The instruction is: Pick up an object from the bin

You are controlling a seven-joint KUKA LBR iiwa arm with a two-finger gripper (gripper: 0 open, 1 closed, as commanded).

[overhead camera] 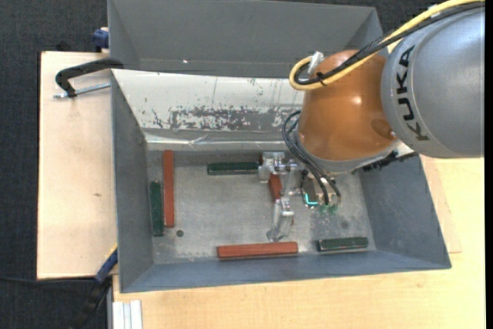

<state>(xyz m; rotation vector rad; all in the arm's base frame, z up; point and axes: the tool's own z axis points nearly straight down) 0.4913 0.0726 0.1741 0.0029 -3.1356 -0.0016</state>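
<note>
**Red-brown block [275, 188] sitting in the grip of the claw [277, 189]**

The short red-brown block is lying near the middle of the floor of the grey bin [127, 166], a little toward the right wall. The claw is reaching down over it with its two metal fingers [283, 213] standing at the block's far and near ends, closed on it end to end. Whether the block is resting on the floor or hanging just above it cannot be told.

A dark green bar [231, 167] is lying along the far wall, its right end pointing at the far finger. A long red-brown bar [256, 249] is lying along the near wall, just beyond the near finger. A second green bar [343, 244] is lying in the near right corner. By the left wall, an upright-running red-brown bar [168, 189] and a shorter green bar [156, 208] are lying side by side.

An orange cover [343, 108] is sitting on the wrist, with a yellow cable [370, 50] looping over it. The grey arm link [451, 88] is showing the black letters "KUK", the rest of the word curving away.
</note>
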